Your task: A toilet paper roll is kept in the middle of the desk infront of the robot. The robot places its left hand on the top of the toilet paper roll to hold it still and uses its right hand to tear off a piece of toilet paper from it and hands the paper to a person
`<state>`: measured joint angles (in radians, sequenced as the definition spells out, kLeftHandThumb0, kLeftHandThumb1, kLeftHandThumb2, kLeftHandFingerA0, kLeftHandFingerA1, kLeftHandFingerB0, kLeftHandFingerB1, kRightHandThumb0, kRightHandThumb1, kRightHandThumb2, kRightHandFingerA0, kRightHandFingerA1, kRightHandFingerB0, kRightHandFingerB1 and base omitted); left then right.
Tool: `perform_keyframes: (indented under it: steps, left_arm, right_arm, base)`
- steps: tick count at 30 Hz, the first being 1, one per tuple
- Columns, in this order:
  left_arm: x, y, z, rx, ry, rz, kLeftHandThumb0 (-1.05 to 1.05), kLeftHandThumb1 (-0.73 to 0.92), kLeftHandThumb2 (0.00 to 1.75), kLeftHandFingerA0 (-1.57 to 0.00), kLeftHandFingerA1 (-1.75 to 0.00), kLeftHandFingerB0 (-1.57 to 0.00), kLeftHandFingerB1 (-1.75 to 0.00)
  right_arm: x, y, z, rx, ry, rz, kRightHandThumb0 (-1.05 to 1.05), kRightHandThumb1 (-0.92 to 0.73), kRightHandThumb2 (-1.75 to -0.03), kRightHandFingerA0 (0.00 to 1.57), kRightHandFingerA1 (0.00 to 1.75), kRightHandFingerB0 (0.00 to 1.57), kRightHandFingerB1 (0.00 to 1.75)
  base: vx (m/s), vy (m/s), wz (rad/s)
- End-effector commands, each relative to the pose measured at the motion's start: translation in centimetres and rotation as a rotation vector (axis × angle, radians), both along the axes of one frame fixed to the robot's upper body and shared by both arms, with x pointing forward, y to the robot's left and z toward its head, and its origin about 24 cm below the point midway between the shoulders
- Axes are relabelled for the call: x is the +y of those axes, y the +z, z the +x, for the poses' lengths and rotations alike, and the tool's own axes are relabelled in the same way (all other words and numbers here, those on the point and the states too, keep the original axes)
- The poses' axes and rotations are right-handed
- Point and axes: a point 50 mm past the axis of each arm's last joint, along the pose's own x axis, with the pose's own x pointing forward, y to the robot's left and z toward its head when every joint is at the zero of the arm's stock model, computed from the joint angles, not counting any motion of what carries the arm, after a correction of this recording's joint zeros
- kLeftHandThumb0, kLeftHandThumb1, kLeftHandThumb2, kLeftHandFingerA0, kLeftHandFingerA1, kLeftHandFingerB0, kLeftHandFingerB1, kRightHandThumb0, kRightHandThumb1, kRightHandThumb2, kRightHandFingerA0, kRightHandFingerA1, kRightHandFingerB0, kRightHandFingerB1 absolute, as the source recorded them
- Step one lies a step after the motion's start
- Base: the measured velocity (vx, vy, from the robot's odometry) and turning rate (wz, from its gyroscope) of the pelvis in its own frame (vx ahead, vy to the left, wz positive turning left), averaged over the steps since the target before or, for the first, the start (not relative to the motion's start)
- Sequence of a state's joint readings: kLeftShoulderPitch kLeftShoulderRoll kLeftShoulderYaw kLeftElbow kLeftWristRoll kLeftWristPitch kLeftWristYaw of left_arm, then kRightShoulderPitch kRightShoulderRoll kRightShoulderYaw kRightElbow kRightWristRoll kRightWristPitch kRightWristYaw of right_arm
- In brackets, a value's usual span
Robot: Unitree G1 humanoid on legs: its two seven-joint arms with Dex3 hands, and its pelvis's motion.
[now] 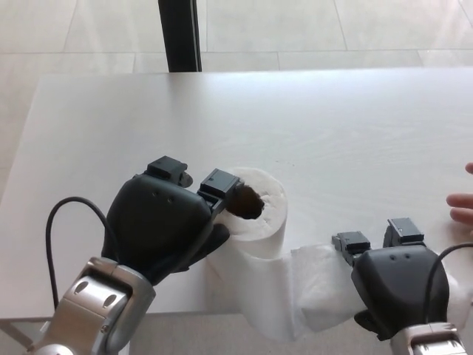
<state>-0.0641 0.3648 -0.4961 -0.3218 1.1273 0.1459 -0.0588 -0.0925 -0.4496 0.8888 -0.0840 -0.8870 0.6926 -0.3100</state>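
Left hand rests on toilet paper roll, fingers draped over its top; right hand clamped on the loose paper strip; person's fingertips at right edge.

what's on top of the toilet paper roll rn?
The left robot hand rests on the toilet paper roll, one finger at the dark core. The roll's left top is covered.

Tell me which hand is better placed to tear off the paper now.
The right hand: it already sits on the pulled-out paper sheet, while the left hand rests on the toilet paper roll.
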Motion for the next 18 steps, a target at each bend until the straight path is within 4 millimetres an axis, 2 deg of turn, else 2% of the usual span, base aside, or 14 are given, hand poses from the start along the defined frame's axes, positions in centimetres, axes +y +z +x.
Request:
perform_keyframes:
  steps: [1,2,3,4,5,6,7,8,10,11,12,13,14,18]
  left_arm:
    - [0.8,-1.2,-0.2,0.088,0.019,0.065,-0.47,0.78,0.64,-0.44,-0.67,-0.45,-0.55]
    - [0.9,-1.2,-0.2,0.086,0.017,0.063,-0.47,0.77,0.63,-0.45,-0.67,-0.46,-0.56]
    - [0.9,-1.2,-0.2,0.09,0.017,0.059,-0.47,0.77,0.63,-0.45,-0.68,-0.45,-0.56]
    - [0.8,-1.2,-0.2,0.091,0.017,0.059,-0.47,0.77,0.63,-0.45,-0.68,-0.45,-0.56]
    - [0.8,-1.2,-0.2,0.086,0.015,0.062,-0.47,0.77,0.63,-0.45,-0.68,-0.46,-0.56]
    - [0.8,-1.3,-0.2,0.082,0.014,0.069,-0.46,0.57,1.01,-0.48,-0.72,-0.38,-0.62]
    - [0.9,-1.2,-0.2,0.08,0.011,0.08,-0.48,0.78,0.63,-0.45,-0.69,-0.46,-0.56]
    - [0.9,-1.3,-0.2,0.079,0.01,0.077,-0.46,0.57,1.02,-0.47,-0.72,-0.38,-0.62]
    - [0.9,-1.3,-0.2,0.073,0.008,0.066,-0.46,0.56,1.01,-0.48,-0.72,-0.4,-0.63]
    - [0.9,-1.3,-0.2,0.072,0.009,0.064,-0.48,0.76,0.64,-0.46,-0.68,-0.47,-0.56]
    - [0.9,-1.3,-0.2,0.075,0.011,0.065,-0.48,0.77,0.63,-0.45,-0.69,-0.45,-0.56]
    - [0.9,-1.3,-0.2,0.081,0.012,0.069,-0.48,0.77,0.63,-0.45,-0.69,-0.45,-0.56]
    - [0.9,-1.3,-0.2,0.08,0.012,0.073,-0.48,0.77,0.63,-0.45,-0.69,-0.45,-0.56]
    - [0.9,-1.2,-0.3,0.093,0.016,0.102,-0.49,0.79,0.63,-0.43,-0.67,-0.43,-0.54]
  right_arm:
    - [-1.3,-2.8,-1.7,-0.04,0.058,0.075,-0.4,-0.71,-0.68,0.96,1.75,0.84,0.91]
    - [-1.2,-2.6,-1.7,-0.053,0.078,0.112,-0.33,-0.69,-0.79,0.89,1.75,0.78,1.34]
    - [-1.1,-2.5,-1.7,-0.062,0.09,0.128,-0.3,-0.67,-0.87,0.88,1.75,0.78,1.45]
    - [-1.0,-2.3,-1.7,-0.067,0.1,0.135,-0.3,-0.63,-0.94,0.88,1.75,0.78,1.47]
    - [-0.9,-2.0,-1.8,-0.077,0.116,0.148,-0.31,-0.61,-0.9,1.06,1.73,0.72,1.51]
    - [-0.8,-1.9,-1.8,-0.082,0.123,0.165,-0.28,-0.62,-0.94,0.85,1.75,0.77,1.64]
    - [-0.7,-1.7,-1.8,-0.102,0.133,0.179,-0.26,-0.6,-0.98,0.84,1.75,0.77,1.67]
    - [-0.6,-1.6,-1.8,-0.108,0.136,0.184,-0.27,-0.6,-1.0,0.87,1.75,0.8,1.59]
    - [-0.6,-1.4,-1.8,-0.122,0.14,0.201,-0.27,-0.59,-1.01,0.87,1.75,0.8,1.62]
    - [-0.6,-1.4,-1.9,-0.125,0.143,0.213,-0.26,-0.58,-1.04,0.88,1.75,0.79,1.63]
    - [-0.6,-1.1,-2.0,-0.131,0.147,0.23,-0.34,-0.51,-1.09,1.16,1.34,1.0,1.24]
    - [-0.6,-0.9,-2.1,-0.138,0.15,0.239,-0.34,-0.51,-1.09,1.16,1.34,1.0,1.24]
    - [-0.6,-0.9,-2.1,-0.141,0.15,0.244,-0.25,-0.56,-1.02,0.89,1.74,0.81,1.57]
    - [-0.7,-0.4,-2.8,-0.144,0.121,0.293,-0.25,-0.54,-1.12,0.89,1.75,0.79,1.69]
  base:
    - [0.0,0.0,0.0]
    - [0.0,0.0,0.0]
    - [0.0,0.0,0.0]
    - [0.0,0.0,0.0]
    - [0.0,0.0,0.0]
    - [0.0,0.0,0.0]
    - [0.0,0.0,0.0]
    - [0.0,0.0,0.0]
    - [0.0,0.0,0.0]
    - [0.0,0.0,0.0]
    - [0.0,0.0,0.0]
    - [0.0,0.0,0.0]
    - [0.0,0.0,0.0]
    - [0.0,0.0,0.0]
